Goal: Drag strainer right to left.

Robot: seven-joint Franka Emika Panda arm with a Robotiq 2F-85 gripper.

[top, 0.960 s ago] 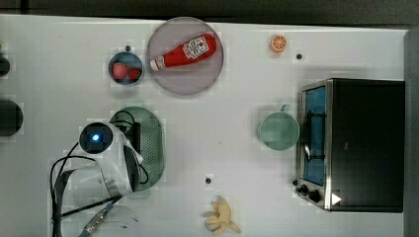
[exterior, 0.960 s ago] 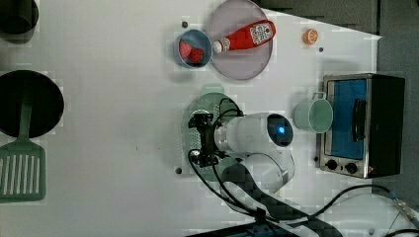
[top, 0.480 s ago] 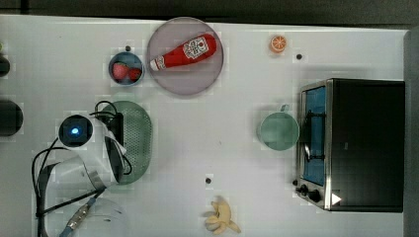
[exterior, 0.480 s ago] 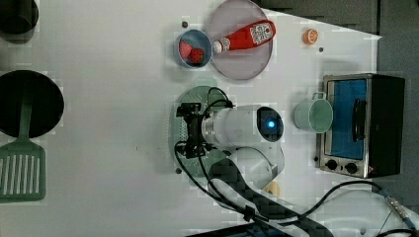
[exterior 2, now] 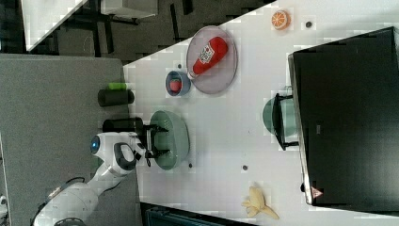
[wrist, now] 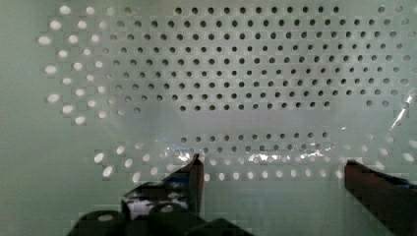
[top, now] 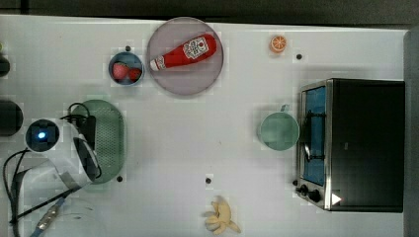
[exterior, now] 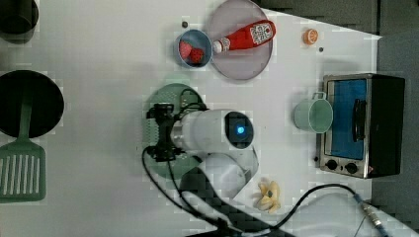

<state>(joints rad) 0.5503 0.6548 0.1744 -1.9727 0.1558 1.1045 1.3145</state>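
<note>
The gripper [wrist: 273, 164] hung with its two dark fingers [wrist: 196, 172] spread wide apart, their tips down inside the muted green oblong perforated plastic strainer [top: 106, 140], nothing pinched between them. In the wrist view the dotted floor of the strainer [wrist: 236, 73] lay close under the fingertips; whether they touched it could not be told. The strainer sat toward the top view's left, partly under the white robot arm [top: 64, 153], with its long axis running near to far in that picture.

Just beyond the strainer's far end in the top view stood a small round blue bowl [top: 126, 69] holding red strawberries [top: 121, 71]. Touching that bowl on the top view's right was a large round pinkish-grey plate [top: 185, 84] with a red ketchup bottle [top: 185, 52] lying on its side across it. A round pale green cup [top: 279, 131] with a small handle stood well apart on the top view's right, just beside a black-and-silver toaster oven [top: 356, 143]. An orange slice [top: 278, 43] lay at the far edge, a peeled banana [top: 221, 217] at the near edge.

The left view added a black pan [exterior: 29, 103] and a green slotted spatula [exterior: 22, 168] on the left view's left. The right view showed two dark cylinders [exterior 2: 117, 97] beside the arm and the strainer's raised rim [exterior 2: 181, 139].
</note>
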